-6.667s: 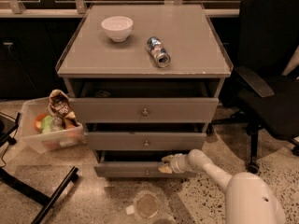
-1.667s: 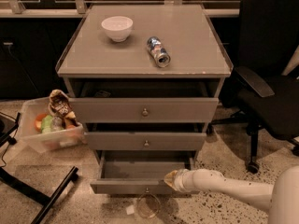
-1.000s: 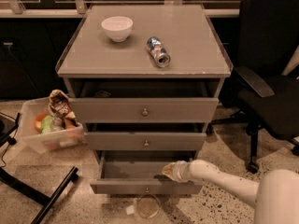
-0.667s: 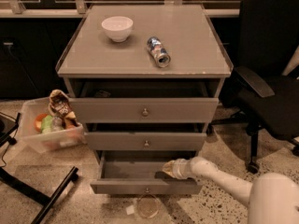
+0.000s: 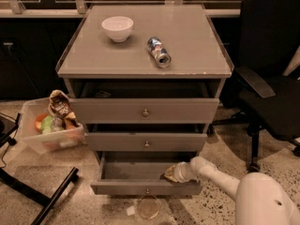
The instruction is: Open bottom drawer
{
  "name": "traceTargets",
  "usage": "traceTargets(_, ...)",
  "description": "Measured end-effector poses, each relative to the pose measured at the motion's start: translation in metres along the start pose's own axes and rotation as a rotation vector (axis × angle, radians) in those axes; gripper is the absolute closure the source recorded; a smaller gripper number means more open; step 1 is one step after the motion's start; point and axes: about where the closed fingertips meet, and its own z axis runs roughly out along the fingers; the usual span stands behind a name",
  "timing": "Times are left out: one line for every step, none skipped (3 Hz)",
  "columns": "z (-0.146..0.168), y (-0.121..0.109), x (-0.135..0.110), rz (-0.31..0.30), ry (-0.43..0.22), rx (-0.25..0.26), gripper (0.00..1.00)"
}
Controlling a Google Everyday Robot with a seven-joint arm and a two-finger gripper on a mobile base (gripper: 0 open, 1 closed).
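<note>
The bottom drawer (image 5: 119,187), lowest of three, now stands pulled far further out than seconds ago, so the task looks done, while the claw (image 5: 171,174), spread or pressed together I cannot tell, sits inside its right front corner.

On the grey bench (image 5: 187,36) a white bowl (image 5: 117,28) stands upright near the back left, and a drink can (image 5: 159,52) lies on its side nearer the middle, apart from it. On the floor to the left, a clear bin (image 5: 51,143) holds snacks (a crumpled bag on top). A black office chair (image 5: 272,93) stands to the right.
</note>
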Motion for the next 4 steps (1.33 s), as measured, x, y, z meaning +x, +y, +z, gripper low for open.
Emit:
traceTargets(-0.006, 0.011, 0.016, 0.011, 0.021, -0.015, 0.58)
traceTargets(-0.015, 0.025, 0.022, 0.000, 0.033, -0.032, 0.35)
traceTargets(-0.022, 0.040, 0.022, -0.018, 0.051, -0.067, 0.11)
traceTargets(-0.023, 0.041, 0.023, -0.019, 0.056, -0.076, 0.00)
